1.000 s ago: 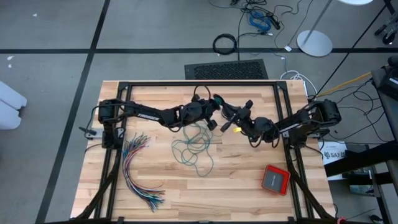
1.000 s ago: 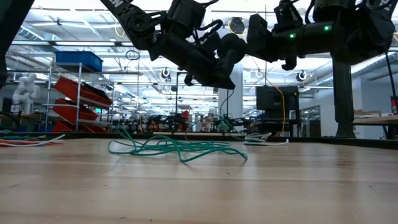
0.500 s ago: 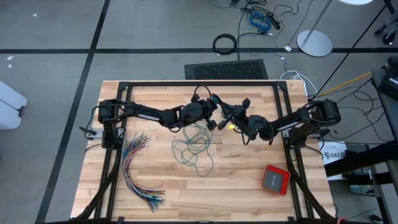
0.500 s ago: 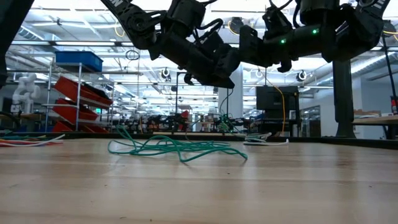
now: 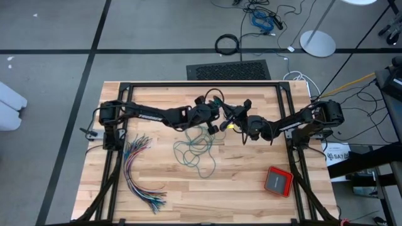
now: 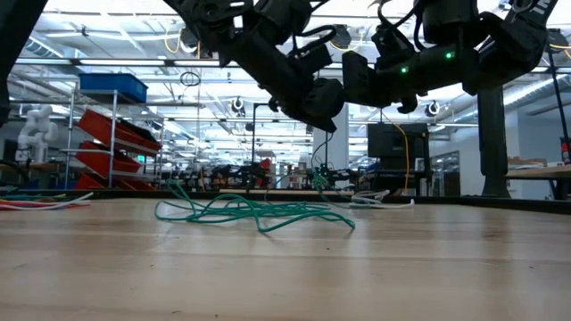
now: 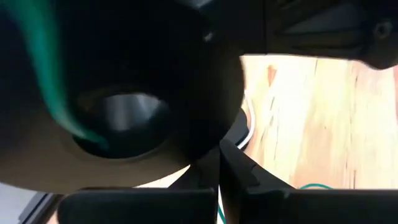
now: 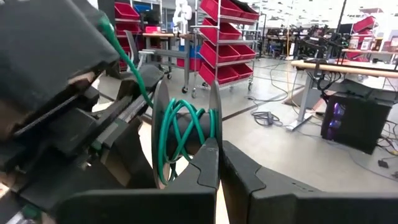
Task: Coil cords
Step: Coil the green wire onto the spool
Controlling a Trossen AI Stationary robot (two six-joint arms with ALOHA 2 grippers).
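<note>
A teal-green cord lies in loose loops (image 5: 195, 149) on the wooden table, and part of it is wound round a small spool (image 8: 183, 134) held up between my two arms at mid-table. My right gripper (image 8: 219, 163) is shut at the spool. My left gripper (image 7: 219, 171) is shut right beside it, with the spool's round face (image 7: 124, 118) filling its wrist view. A teal strand (image 8: 127, 59) runs from the left gripper's side onto the spool. A white cord end (image 7: 246, 127) lies on the table beyond; the black cord itself is hidden. My left gripper is shut with a teal strand (image 7: 218, 210) showing between its fingers far back; the spool hides the rest of the contact. My right gripper pinches the rim of one spool disc (image 8: 214, 140) between its two fingers, coming in level from the table's right. The spool is lifted clear of the table.
A fanned bundle of many-coloured wires (image 5: 141, 171) lies at the near left. A red and grey box (image 5: 277, 181) sits at the near right. Black frame rails (image 5: 201, 84) run along the table's far and side edges. Bare wood lies toward the near edge.
My right gripper has come down a little, and its wrist has turned. My left gripper has rolled and tipped at the wrist while staying nearly in place. The loose teal loops on the table have kept still.
</note>
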